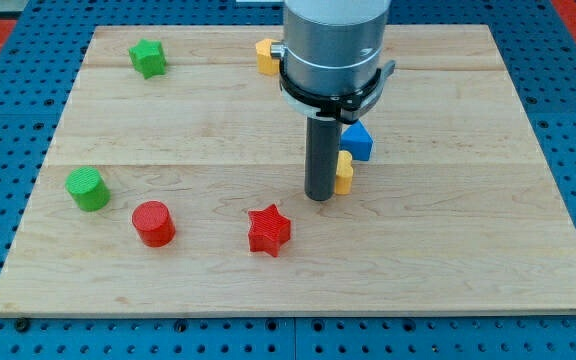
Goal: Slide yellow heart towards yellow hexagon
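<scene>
Yellow heart (344, 172) touching my tip (319, 197), the gripperless tool, blue block (357, 141) just behind, red star (269, 229) nearby.

My tip (320, 197) touches the heart's (343, 173) left; hexagon (265, 56) toward the top

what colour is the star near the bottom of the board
Red: the star, seen in the camera view.

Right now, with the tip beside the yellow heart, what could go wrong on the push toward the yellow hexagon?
1. My tip sits on the view's left of the yellow heart, while the yellow hexagon lies up and left; pushing from here would likely send the heart the wrong way.
2. The blue block sits right behind the heart and could get dragged along.
</scene>
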